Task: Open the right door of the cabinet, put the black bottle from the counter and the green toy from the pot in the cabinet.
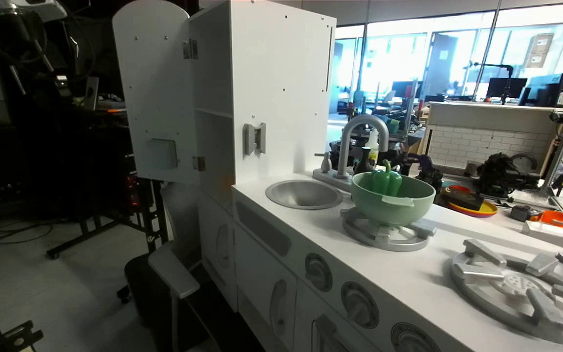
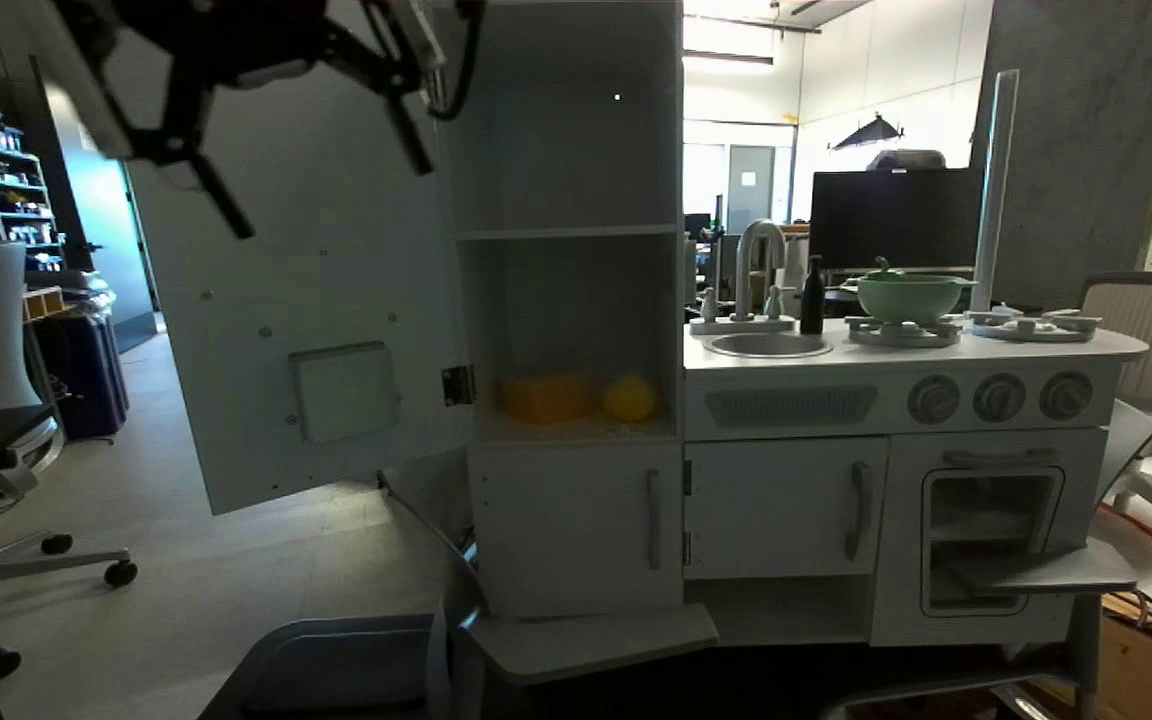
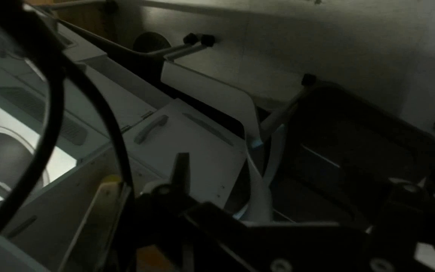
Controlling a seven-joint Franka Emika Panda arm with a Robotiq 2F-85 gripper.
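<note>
In an exterior view, our black two-fingered hand (image 2: 331, 198) gapes, empty; the slim black bottle (image 2: 813, 297) stands upright on the white toy-kitchen table (image 2: 976, 352). We judge it light, stiff, slippery: best grasped below its neck.

In ext. view, grn toy (image 2: 881, 269) mostly hid. behind pot (image 2: 908, 300); cab. (image 2: 571, 310) top cropped.
</note>
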